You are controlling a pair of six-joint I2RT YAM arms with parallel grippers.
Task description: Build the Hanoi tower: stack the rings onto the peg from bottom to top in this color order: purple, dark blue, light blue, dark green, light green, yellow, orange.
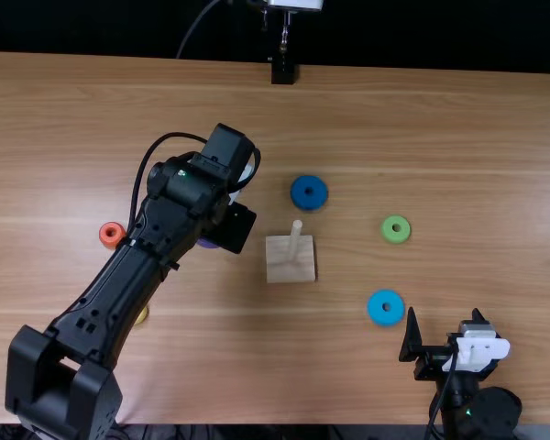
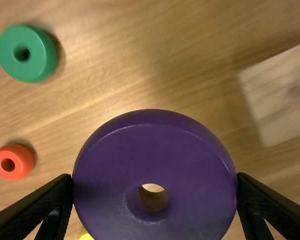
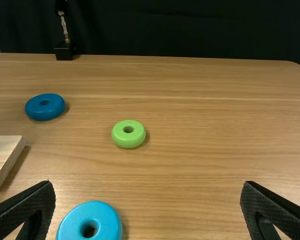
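In the top view my left gripper (image 1: 227,229) is just left of the wooden base (image 1: 290,266) with its bare peg (image 1: 295,236); a sliver of the purple ring (image 1: 207,244) shows beside it. The left wrist view has my left gripper (image 2: 154,176) shut on the purple ring (image 2: 155,145), held by its sides above the table. My right gripper (image 1: 444,323), also in the right wrist view (image 3: 147,200), is open near the light blue ring (image 1: 386,307). Beyond the base lies the dark blue ring (image 1: 309,192); to its right, the light green ring (image 1: 396,229).
On the left side lie the orange ring (image 1: 112,235) and the yellow ring (image 1: 142,315), the latter partly behind the left arm. The dark green ring (image 2: 27,52) rests on the table in the left wrist view. A black stand (image 1: 282,70) is at the far edge.
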